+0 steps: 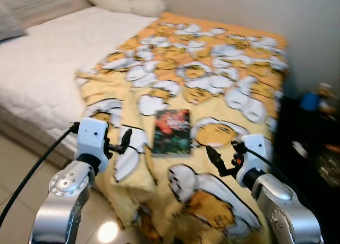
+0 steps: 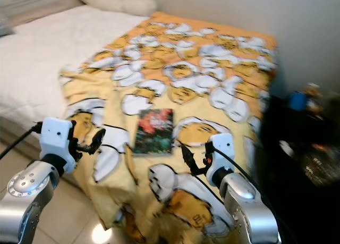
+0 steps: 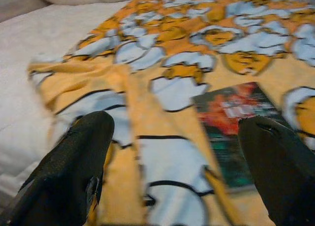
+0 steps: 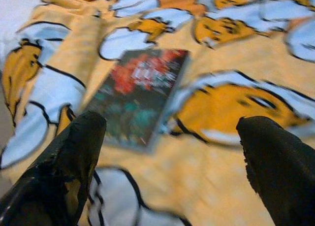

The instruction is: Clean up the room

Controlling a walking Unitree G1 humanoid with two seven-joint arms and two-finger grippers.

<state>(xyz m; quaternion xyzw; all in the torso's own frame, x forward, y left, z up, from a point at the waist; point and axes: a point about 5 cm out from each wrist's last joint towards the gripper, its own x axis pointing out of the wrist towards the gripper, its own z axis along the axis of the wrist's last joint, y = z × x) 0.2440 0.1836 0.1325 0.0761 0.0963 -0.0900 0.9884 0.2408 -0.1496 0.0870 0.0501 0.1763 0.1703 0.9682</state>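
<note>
Both grippers hang open and empty at the near edge of a bed [image 1: 37,68], with a book [image 1: 172,131] lying flat between them.

The book, dark-covered with a red picture, rests on a yellow blanket [image 1: 212,74] printed with white and orange cartoon figures. The blanket covers the bed's right half and drapes over the near edge toward the tiled floor [image 1: 16,169]. The left gripper [image 1: 125,140] is just left of the book, fingers spread wide around nothing; the right gripper [image 1: 214,158] is just right of it, equally wide apart. White sheet lies bare to the left, with pillows [image 1: 122,2] at the far end. A wall [image 1: 297,20] runs close along the bed's far side, and to the right a dark desk [image 1: 311,148] carries blurred small items, including something blue [image 1: 309,100].
</note>
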